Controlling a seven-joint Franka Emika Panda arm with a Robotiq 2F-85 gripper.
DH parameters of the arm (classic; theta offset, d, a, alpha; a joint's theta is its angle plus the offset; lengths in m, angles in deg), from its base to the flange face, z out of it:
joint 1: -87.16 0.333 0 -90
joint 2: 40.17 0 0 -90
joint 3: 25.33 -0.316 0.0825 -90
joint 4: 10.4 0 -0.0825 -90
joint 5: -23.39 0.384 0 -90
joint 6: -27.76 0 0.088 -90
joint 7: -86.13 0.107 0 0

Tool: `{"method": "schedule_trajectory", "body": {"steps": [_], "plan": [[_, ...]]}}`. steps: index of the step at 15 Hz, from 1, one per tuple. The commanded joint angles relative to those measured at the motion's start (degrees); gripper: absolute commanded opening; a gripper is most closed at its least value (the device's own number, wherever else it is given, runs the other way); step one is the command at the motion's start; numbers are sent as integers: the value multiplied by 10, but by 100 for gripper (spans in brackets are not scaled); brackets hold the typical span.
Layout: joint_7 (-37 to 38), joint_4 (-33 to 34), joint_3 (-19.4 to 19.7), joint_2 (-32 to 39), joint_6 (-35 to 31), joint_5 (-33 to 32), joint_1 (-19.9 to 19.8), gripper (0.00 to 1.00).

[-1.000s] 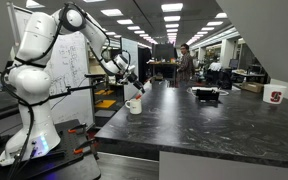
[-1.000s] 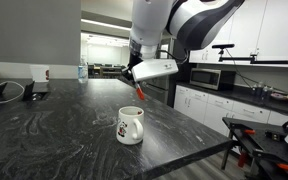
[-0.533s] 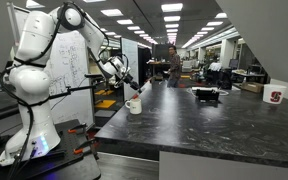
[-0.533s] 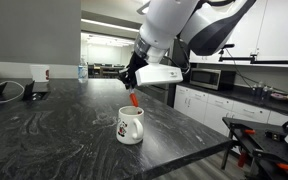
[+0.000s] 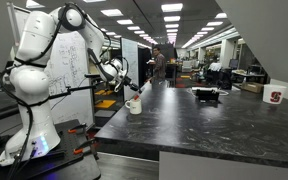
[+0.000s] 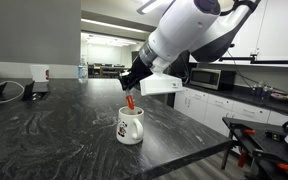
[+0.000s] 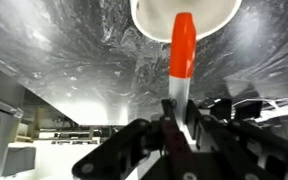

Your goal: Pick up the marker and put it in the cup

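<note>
The arm (image 5: 44, 55) rises from its base beside the counter (image 5: 214, 125) and reaches over the near corner. In an exterior view its white forearm (image 6: 196, 28) slants down from the upper right. The wrist is angled so that the gripper (image 6: 134, 87) points down and leftward above the cup (image 6: 130, 126).

The claw is closed tightly on the marker (image 6: 132, 100), holding it by its upper end. The orange body hangs at a clear slant below the fingers. Its lower tip is at about the level of the cup's rim; whether it is already inside, that view does not show.

In the wrist view the dark fingers (image 7: 144, 140) pinch the pale end of the marker (image 7: 182, 50). The orange end points straight at the cup (image 7: 184, 12), whose white opening lies at the top edge over the marbled counter (image 7: 74, 55).

The cup (image 5: 134, 105) stands on the counter near its corner, handle to one side.

Compared with a second ago, the forearm has swung lower and tilted more steeply. The marker has moved from behind the cup to directly over it, and sits lower. The cup has not shifted. In the background a person (image 5: 160, 62) has walked further left.
</note>
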Motion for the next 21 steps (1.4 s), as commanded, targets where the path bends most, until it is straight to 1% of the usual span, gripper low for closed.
{"method": "schedule_trajectory", "body": {"steps": [1,2,3,6,7,8,9,10,11,12,13,14,16,19,20,21], "plan": [[26,-10,-21,4,-2,-29,-26,5],[30,-10,-24,7,-2,-37,-30,44],[27,-10,-26,10,-3,-37,-34,45],[41,-11,-34,14,-10,-48,-43,65],[42,-11,-36,13,-10,-49,-45,73],[43,-9,-39,13,-16,-42,-49,80],[25,-10,-44,8,-23,-18,-56,89],[19,-13,-47,2,-34,3,-63,95],[-4,-15,-51,-7,-54,44,-74,100],[-31,-19,-52,-18,-74,85,-84,100],[-74,-23,-53,-27,-98,139,-96,100],[-131,-28,-53,-38,-119,202,-107,100],[-255,-32,-72,-51,-135,340,-143,100],[-449,-25,-143,-57,-96,543,-220,100],[-510,-15,-164,-57,-70,609,-238,100],[-570,-4,-176,-57,-43,674,-247,100]]}}
